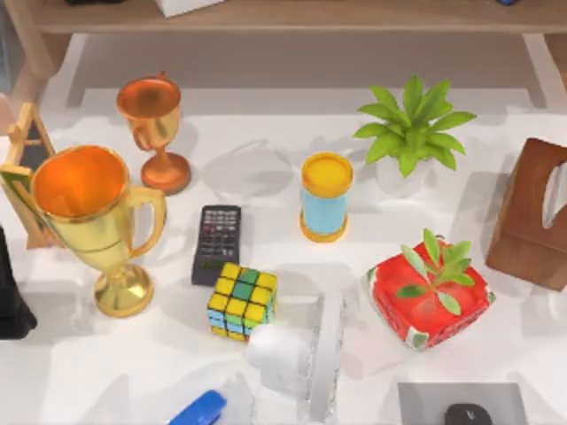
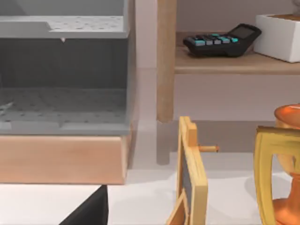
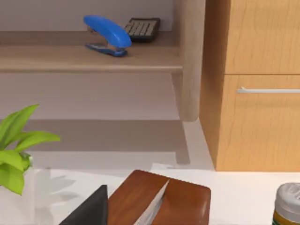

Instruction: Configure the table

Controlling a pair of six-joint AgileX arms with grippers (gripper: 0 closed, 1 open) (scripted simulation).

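Note:
The table (image 1: 266, 159) is a broad white top crowded with objects. My left arm (image 1: 11, 297) shows as a dark shape at the table's left edge, beside a large gold trophy (image 1: 93, 221). One dark finger (image 2: 89, 212) of the left gripper shows in the left wrist view, near a small wooden-framed blackboard (image 2: 190, 187). A dark finger (image 3: 89, 210) of the right gripper shows in the right wrist view, close to a brown wooden tissue box (image 3: 159, 199) at the table's right side. Nothing is seen held by either.
On the table stand a copper trophy (image 1: 155, 128), black calculator (image 1: 217, 243), colour cube (image 1: 242, 303), blue and yellow cup (image 1: 325, 197), potted plant (image 1: 409, 133) and red box (image 1: 430, 292). At the front lie a blue stapler (image 1: 199, 409) and grey mat (image 1: 425, 398). A wooden shelf (image 1: 292, 16) runs behind.

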